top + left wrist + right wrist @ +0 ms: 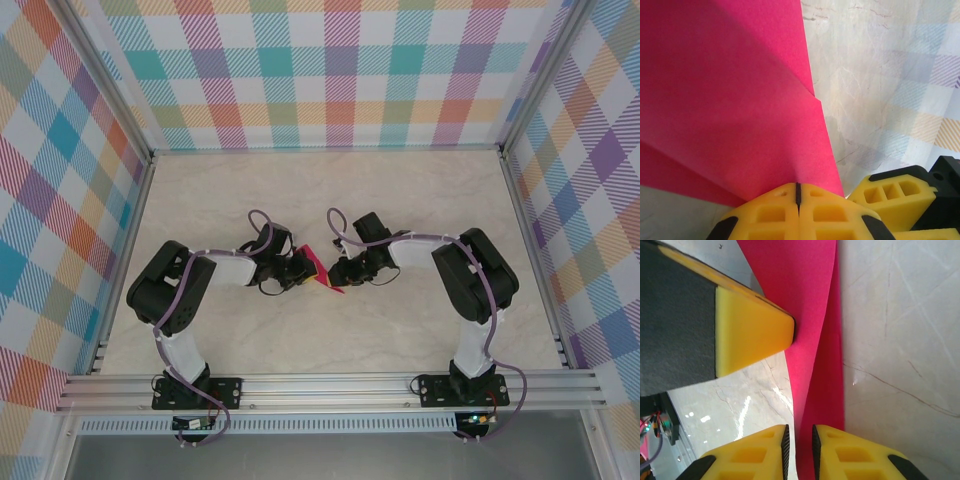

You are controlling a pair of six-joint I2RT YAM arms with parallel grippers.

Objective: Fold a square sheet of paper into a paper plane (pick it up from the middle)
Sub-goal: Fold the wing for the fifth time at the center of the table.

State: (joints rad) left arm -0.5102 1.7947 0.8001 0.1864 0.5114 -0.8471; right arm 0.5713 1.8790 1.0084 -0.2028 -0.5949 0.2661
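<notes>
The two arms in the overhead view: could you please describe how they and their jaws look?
The left arm and right arm match: bulky black joint housings, white link segments, and thin purple cables looped along them. Each stands on a black base plate bolted to an aluminium rail. The jaws are yellow moulded blocks with rectangular pockets and black edging.
</notes>
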